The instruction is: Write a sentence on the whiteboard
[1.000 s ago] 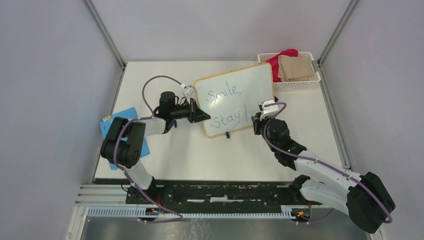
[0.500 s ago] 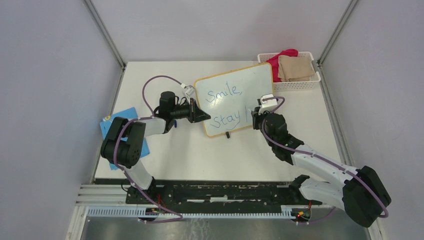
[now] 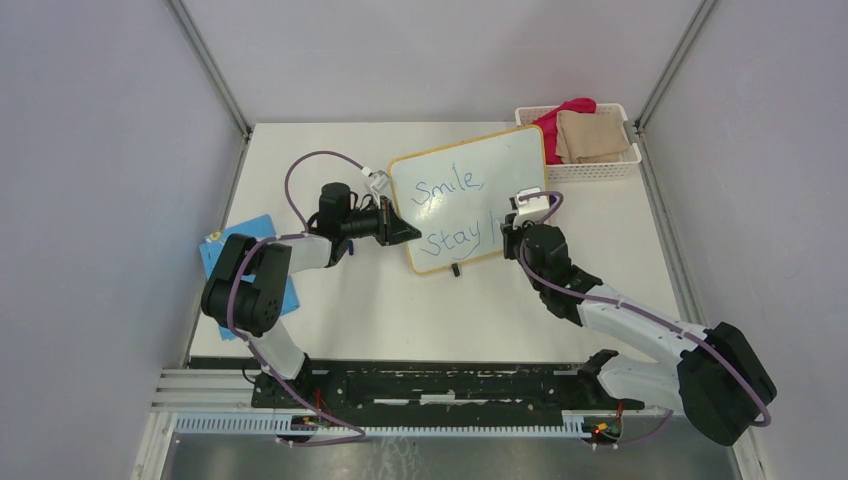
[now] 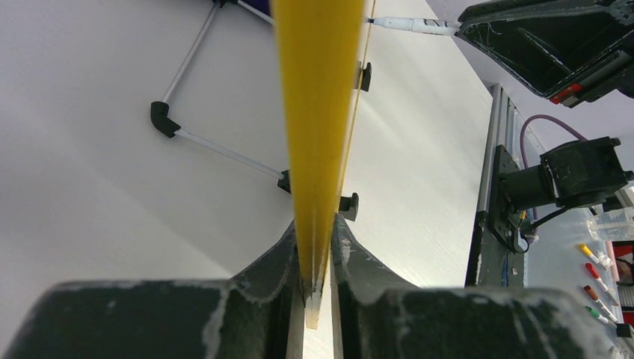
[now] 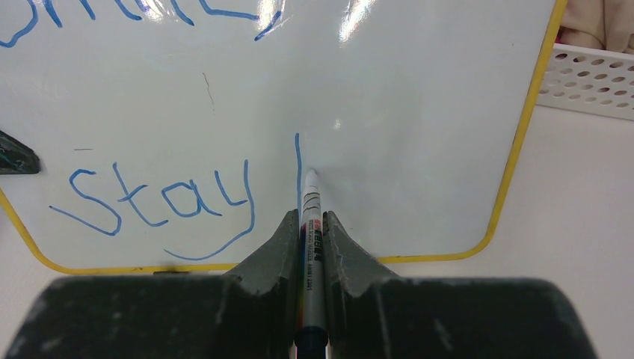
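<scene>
Though near whiteboard [image 3: 470, 203], basket [image 3: 595, 171] beyond corner.

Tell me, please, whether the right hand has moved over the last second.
Yes. The right hand has slid a little up the whiteboard, nearer the white basket at the far corner, marker in its grip.

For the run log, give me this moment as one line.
left tool: clamps whiteboard edge | right tool: grips marker | sentence: "Smile, Stay" plus one stroke | marker tip at that stroke
</scene>
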`<state>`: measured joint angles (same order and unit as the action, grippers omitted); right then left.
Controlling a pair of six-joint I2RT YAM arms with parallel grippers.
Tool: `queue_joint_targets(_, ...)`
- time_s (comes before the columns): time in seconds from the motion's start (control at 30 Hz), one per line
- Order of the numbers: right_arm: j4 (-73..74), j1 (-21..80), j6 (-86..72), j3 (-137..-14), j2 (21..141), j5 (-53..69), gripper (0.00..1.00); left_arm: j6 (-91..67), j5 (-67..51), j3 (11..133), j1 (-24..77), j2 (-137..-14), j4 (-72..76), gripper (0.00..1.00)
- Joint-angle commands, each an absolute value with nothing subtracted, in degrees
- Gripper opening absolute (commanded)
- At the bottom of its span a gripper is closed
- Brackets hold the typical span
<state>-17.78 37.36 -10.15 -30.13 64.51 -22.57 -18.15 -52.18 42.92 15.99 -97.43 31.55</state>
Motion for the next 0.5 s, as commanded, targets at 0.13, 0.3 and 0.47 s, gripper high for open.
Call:
queue_joint_targets(0.13,-19.4,37.3,-10.6,-32.0,65.3,-18.5,0.00,-14.6,-48.1,43.3,16.4,-97.2,27.0,0.02)
queue_joint_targets(0.3,-19.6,37.8,-11.3,-31.6,65.9,-16.3,0.00,-14.6,-48.2,43.3,16.4,-97.2,27.1,0.02)
queue_joint_targets(0.47,-19.0,38.2,-11.0,-31.3,66.0,-17.1,0.00,-14.4,-48.1,43.4,16.4,-97.2,26.7,0.02)
